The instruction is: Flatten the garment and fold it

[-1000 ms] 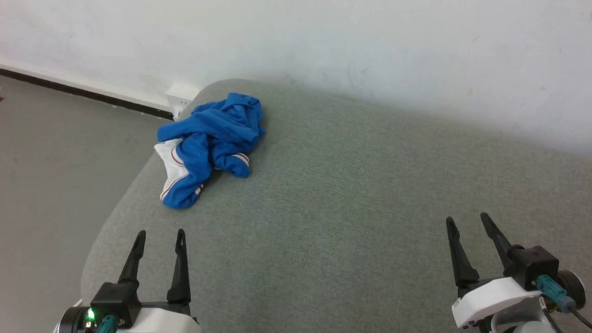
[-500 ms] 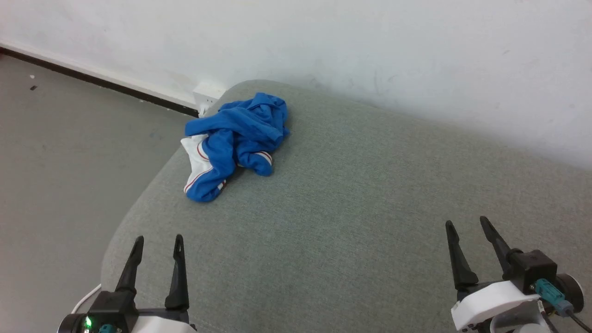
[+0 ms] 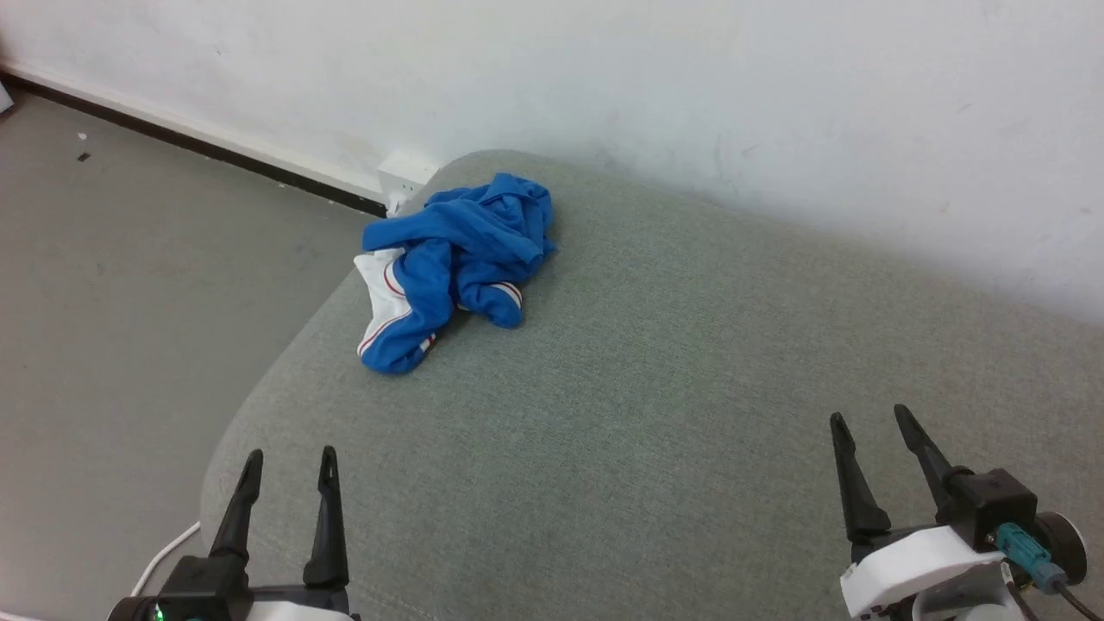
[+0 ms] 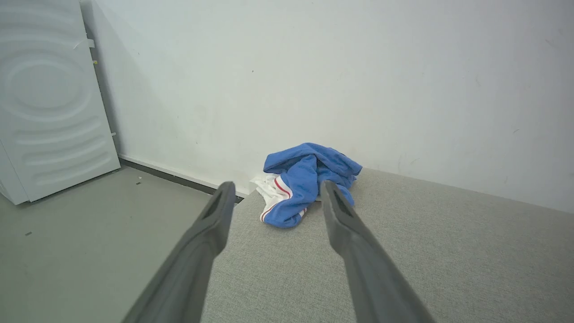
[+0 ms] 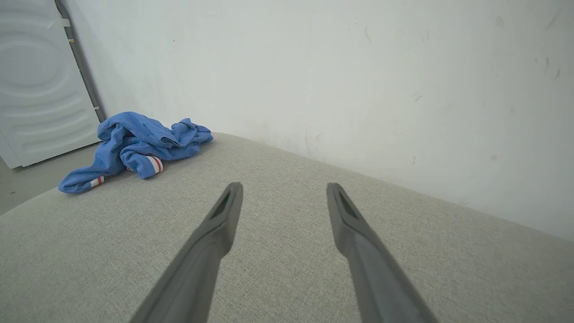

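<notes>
1. Lying in a crumpled heap, the garment (image 3: 448,267) sits on the grey upholstered worktop (image 3: 647,388), at about 11 o'clock from its middle in the head view, close to the rounded far corner and the wall (image 3: 690,86).
2. The left claw (image 3: 290,452) hovers at the near edge with its fingers spread wide and nothing between them. The heap lies well apart from it, at about 1 o'clock.
3. The right claw (image 3: 868,414) is likewise wide open and empty, low over bare fabric, with the heap far off at about 10 o'clock.
4. Handling, as a judgement: the jersey looks light, soft and limp. It should drape and stretch rather than hold shape, and may drag on the textured cover instead of sliding freely.
5. Where to take hold: the white sleeve (image 3: 379,285) at the heap's 8 o'clock side and the striped cuff (image 3: 504,297) at its 5 o'clock side are the clearest edges. Pinching one layer at each would probably let the body open out.
6. Risk: the sleeve reaches the worktop's edge above the floor (image 3: 129,302), so a careless tug toward 9 o'clock could pull the garment off.
</notes>
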### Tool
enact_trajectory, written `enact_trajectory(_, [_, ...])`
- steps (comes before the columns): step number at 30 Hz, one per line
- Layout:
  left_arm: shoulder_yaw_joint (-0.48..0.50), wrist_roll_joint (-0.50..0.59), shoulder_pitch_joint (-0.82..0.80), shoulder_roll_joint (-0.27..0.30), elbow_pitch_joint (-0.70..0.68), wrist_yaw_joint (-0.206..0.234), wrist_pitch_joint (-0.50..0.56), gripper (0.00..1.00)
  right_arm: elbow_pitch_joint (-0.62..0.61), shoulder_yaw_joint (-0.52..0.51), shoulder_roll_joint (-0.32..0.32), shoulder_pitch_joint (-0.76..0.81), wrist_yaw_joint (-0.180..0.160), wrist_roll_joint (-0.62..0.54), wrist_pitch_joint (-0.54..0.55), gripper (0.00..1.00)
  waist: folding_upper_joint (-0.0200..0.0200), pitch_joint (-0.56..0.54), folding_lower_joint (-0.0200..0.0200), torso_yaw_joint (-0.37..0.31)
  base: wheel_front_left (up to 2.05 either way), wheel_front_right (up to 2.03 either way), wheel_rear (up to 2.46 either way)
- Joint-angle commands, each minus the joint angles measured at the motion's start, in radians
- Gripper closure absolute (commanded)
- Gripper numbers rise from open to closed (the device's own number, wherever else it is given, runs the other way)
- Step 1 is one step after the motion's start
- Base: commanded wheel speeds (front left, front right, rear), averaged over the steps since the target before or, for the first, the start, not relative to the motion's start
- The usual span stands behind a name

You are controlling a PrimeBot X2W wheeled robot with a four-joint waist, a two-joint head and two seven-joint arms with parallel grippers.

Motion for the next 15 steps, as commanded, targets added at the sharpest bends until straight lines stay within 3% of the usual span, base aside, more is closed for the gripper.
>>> enact_trajectory(1, [0.004,-0.006,0.013,-0.004,-0.005,-0.004,-0.006,0.0,0.001,0.0,0.003,-0.014,-0.001,-0.001,-0.006,0.0,-0.0001,-0.001,0.0,-0.003,0.0,0.0,0.0])
enact_trajectory(15, [-0.009,-0.067,-0.046,0.011,-0.066,-0.023,0.026,0.0,-0.016,-0.003,0.003,-0.006,-0.001,0.001,-0.006,0.0,-0.0001,0.019,0.0,-0.004,0.0,0.0,0.0])
